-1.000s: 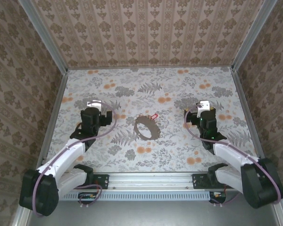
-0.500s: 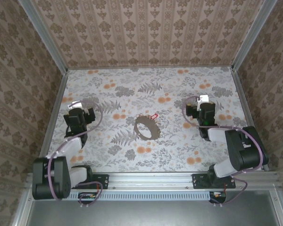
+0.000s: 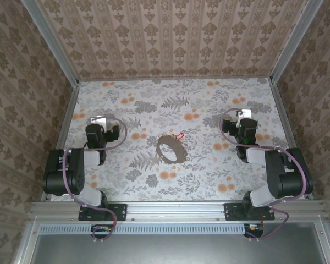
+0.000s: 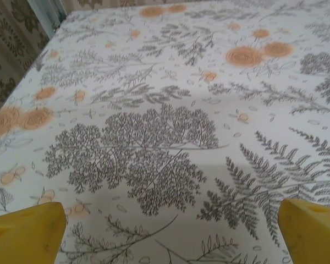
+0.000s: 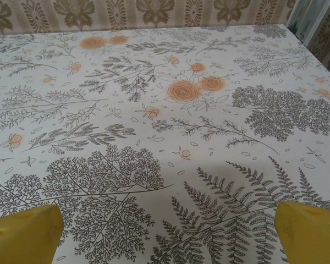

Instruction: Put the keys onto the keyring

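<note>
Wallpapered walls point(image 3: 170, 38) in brown damask stripes box in the floral-print table point(image 3: 209, 181). The left gripper point(image 3: 102, 131) sits near the table's left edge and the right gripper point(image 3: 245, 125) near its right edge, both with jaws spread wide and holding nothing. The keyring point(image 3: 158, 149) lies flat between them, well apart from each. The keys point(image 3: 180, 135) lie at its far rim; whether they touch it I cannot tell. Each wrist view shows yellow fingertips point(image 4: 27, 231) over fern and rose print

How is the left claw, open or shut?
The left claw is open: its yellow fingers stand far apart, bare table between them.
</note>
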